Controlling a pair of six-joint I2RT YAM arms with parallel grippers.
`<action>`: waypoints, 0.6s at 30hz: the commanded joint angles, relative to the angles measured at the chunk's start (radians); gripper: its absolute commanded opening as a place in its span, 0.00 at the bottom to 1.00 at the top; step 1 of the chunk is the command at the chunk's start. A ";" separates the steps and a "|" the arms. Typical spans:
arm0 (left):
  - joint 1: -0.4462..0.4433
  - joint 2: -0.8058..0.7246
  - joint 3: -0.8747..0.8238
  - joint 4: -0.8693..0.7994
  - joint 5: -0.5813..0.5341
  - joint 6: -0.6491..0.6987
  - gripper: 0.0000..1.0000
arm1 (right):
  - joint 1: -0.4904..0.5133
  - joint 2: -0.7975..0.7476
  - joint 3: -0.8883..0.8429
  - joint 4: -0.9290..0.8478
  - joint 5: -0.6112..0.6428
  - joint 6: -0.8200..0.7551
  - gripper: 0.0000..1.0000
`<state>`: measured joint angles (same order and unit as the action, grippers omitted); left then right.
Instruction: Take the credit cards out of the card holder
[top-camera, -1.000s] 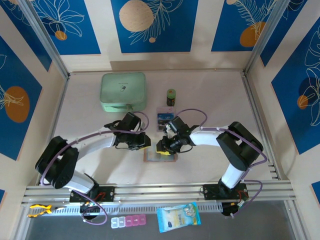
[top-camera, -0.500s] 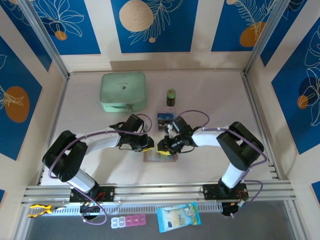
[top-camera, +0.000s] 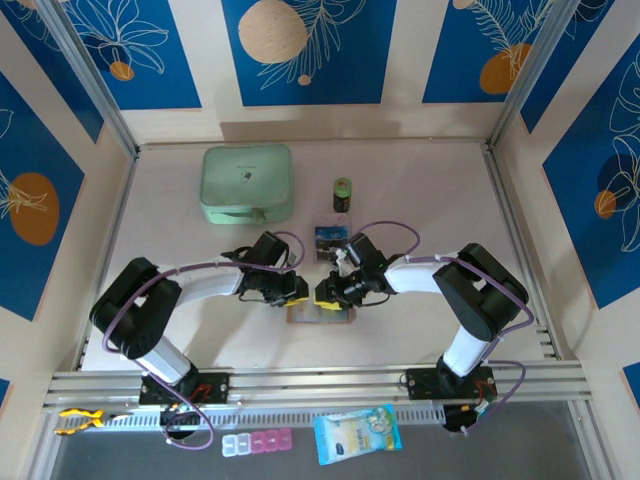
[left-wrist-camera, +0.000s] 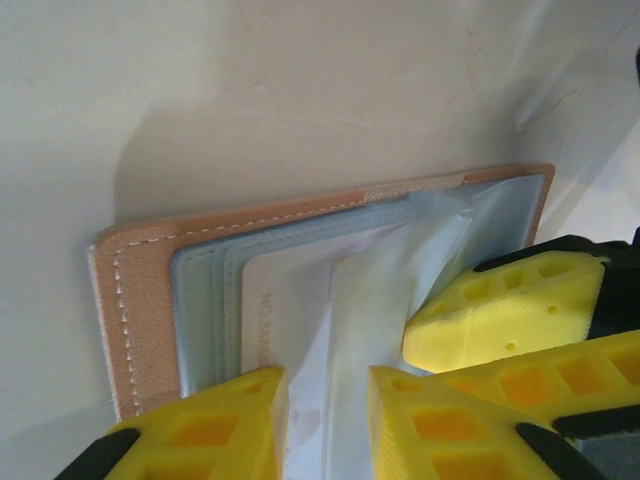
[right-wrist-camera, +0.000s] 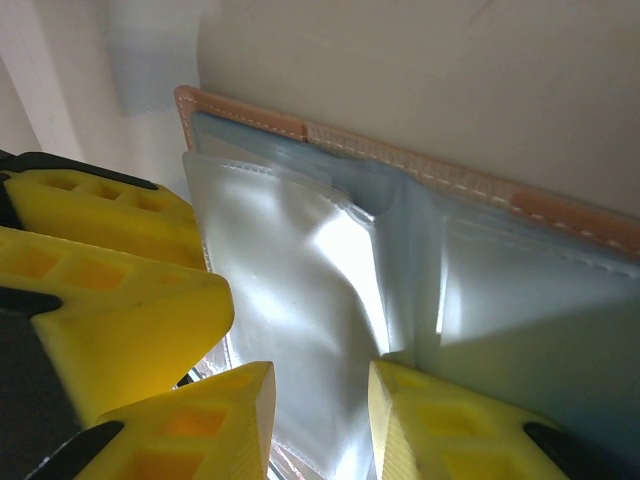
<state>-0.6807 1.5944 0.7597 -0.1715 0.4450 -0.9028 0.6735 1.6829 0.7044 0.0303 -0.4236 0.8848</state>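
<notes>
Pale table under blue-patterned walls: a mint-green zip case (top-camera: 247, 184) lies well beyond the left gripper (top-camera: 290, 292). That gripper has slid rightwards since a second ago, its elbow drawn in, and now sits just beside the right gripper (top-camera: 328, 293). Its jaws stand a narrow gap apart, clamped on nothing. The left wrist view shows the left gripper (left-wrist-camera: 325, 425) straddling a clear sleeve (left-wrist-camera: 385, 290). The salmon card holder (top-camera: 320, 314) lies open and flat directly beneath both grippers, unmoved. A whitish credit card (left-wrist-camera: 275, 320) is tucked in its grey pocket ahead of the left fingertips. The right gripper (right-wrist-camera: 320, 425) has barely shifted, and its jaws too are slightly parted over the sleeve, gripping nothing. A clear box (top-camera: 330, 238) sits just beyond it.
</notes>
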 joint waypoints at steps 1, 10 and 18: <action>-0.012 0.010 -0.009 0.017 0.024 -0.016 0.24 | -0.005 0.011 -0.028 -0.030 0.027 0.008 0.31; -0.013 -0.005 0.004 0.019 0.043 -0.021 0.22 | -0.005 0.005 -0.020 -0.028 0.022 0.012 0.32; -0.015 -0.033 0.020 -0.009 0.046 -0.017 0.21 | -0.011 -0.063 -0.015 -0.048 0.039 0.016 0.32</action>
<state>-0.6853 1.5906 0.7601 -0.1612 0.4683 -0.9123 0.6724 1.6646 0.7044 0.0216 -0.4057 0.8925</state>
